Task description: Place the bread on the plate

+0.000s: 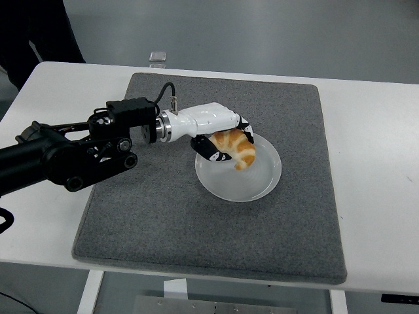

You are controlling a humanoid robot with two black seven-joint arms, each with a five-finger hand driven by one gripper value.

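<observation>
Lowering step: bread over plate.
Left hand (219, 140) curls around the bread (237, 148), which hangs just above the plate (262, 186), directly beneath the fingers; contact is possibly made, hard to tell. Next: settle, open fingers, lift clear.

Golden croissant bread (237, 148) over white plate (258, 184), perhaps touching it.
</observation>
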